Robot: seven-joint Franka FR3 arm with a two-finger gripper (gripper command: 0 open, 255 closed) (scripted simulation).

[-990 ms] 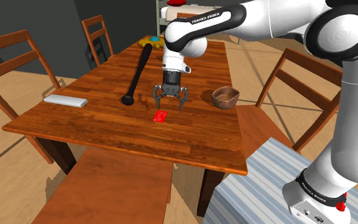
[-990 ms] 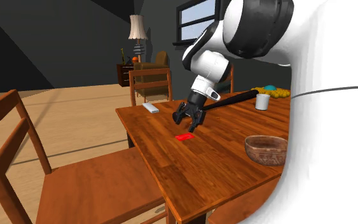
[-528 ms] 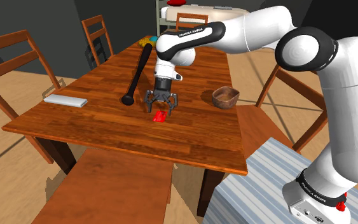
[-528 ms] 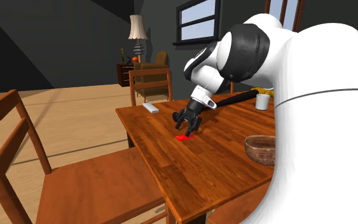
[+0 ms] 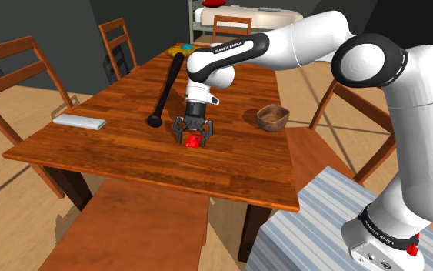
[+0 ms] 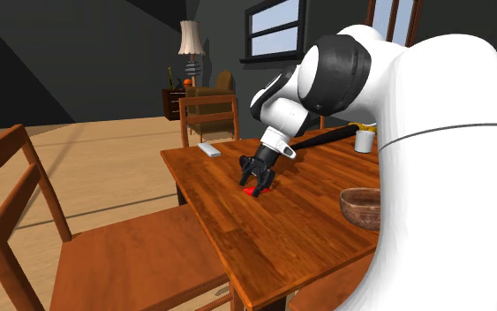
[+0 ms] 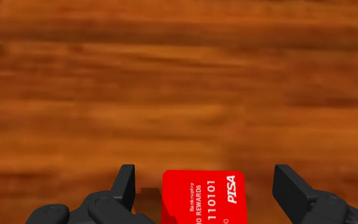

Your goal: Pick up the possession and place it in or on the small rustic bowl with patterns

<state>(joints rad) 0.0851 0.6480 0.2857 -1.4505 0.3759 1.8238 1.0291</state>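
Warm brown wood of the table (image 5: 114,154) carries a red card (image 7: 203,198), lying flat near its middle. Fingers of the gripper (image 7: 208,186) stand wide apart astride it, touching neither edge. Thin, stiff, light and probably slick, it wants pinching by opposite edges. Wrist view reveals those gaps and the card's lettering; shoulder view shows the brown bowl (image 5: 273,117) near the table's stand-side edge.

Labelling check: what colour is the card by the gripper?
Card is red, white print; wrist view best.
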